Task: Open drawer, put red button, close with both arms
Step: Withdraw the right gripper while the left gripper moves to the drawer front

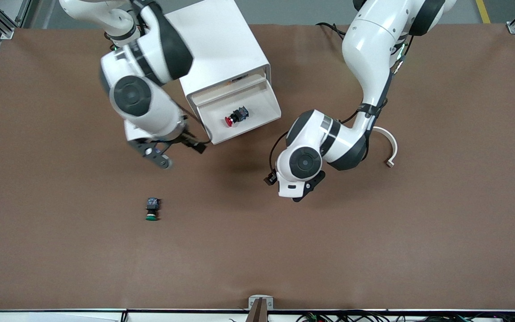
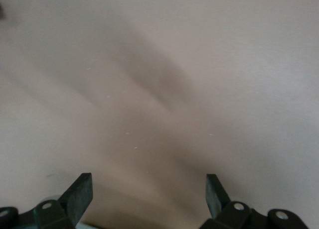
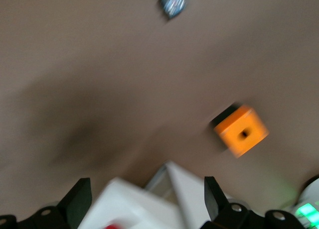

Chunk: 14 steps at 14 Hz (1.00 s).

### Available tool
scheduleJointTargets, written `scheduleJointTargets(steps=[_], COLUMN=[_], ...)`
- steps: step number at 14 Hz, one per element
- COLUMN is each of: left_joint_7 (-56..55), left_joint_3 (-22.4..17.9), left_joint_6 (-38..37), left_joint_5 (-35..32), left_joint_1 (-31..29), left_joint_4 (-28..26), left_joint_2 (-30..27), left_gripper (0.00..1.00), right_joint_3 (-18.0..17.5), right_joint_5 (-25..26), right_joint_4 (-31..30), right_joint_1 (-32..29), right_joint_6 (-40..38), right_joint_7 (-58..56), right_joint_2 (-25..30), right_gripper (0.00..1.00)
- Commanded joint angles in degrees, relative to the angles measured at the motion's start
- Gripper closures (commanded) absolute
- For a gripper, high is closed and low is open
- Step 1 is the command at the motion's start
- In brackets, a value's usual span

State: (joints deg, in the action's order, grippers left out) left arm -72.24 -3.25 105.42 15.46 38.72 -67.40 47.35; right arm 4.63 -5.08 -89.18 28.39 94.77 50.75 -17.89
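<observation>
Table (image 1: pixel 373 250), brown and broad, carries a white drawer cabinet (image 1: pixel 221 49) standing toward the right arm's end, its drawer (image 1: pixel 257 117) pulled open toward the front camera. The right arm (image 1: pixel 141 96) reaches down beside the open drawer's corner, its right gripper (image 3: pixel 144 199) hanging over the drawer's edge with fingers (image 3: pixel 77 196) spread apart and nothing between them. The left arm (image 1: pixel 369 58) bends down toward the middle of the table, where the left gripper (image 2: pixel 148 194) hovers over bare brown surface, its fingers (image 2: pixel 79 194) likewise parted and empty. A curved white bracket (image 1: pixel 389 145) lies on the table just beside the left arm's forearm. An orange box (image 3: pixel 241 130) with a hole in its face sits on the table, seen only from the right wrist. Inside the open drawer lies the red button (image 1: pixel 236 116), on its side with its cap pointing toward the right arm. A green-capped button (image 1: pixel 152 209) lies on the table nearer to the front camera than the right gripper, well apart from the cabinet.
</observation>
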Motion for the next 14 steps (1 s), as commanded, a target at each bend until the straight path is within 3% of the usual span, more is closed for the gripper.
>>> scheduleJointTargets(steps=[1, 5, 9, 14], left_joint_7=[-0.3, -0.3, -0.4, -0.4], left_joint_3=[-0.5, -0.4, -0.1, 1.4], left_joint_6=[2.2, 2.3, 2.2, 2.0], left_joint_5=[-3.2, -3.5, -3.2, -2.2], left_joint_1=[2.1, 6.0, 9.8, 13.0], left_joint_4=[-2.4, -2.8, -2.8, -2.9], left_joint_2=[-2.8, -4.2, -3.8, -3.5], left_gripper=[0.00, 0.00, 0.00, 0.00], right_joint_3=[-0.6, -0.5, -0.3, -0.6], right_joint_5=[2.4, 4.2, 10.5, 10.4], right_joint_4=[4.1, 8.7, 8.8, 8.8], right_joint_1=[-7.7, -17.4, -23.5, -28.5], right_joint_6=[-6.5, -15.3, -19.5, -19.4], right_joint_7=[-16.2, -33.8, -48.9, -53.3], right_joint_2=[0.7, 1.9, 4.3, 4.5], right_gripper=[0.00, 0.00, 0.00, 0.00])
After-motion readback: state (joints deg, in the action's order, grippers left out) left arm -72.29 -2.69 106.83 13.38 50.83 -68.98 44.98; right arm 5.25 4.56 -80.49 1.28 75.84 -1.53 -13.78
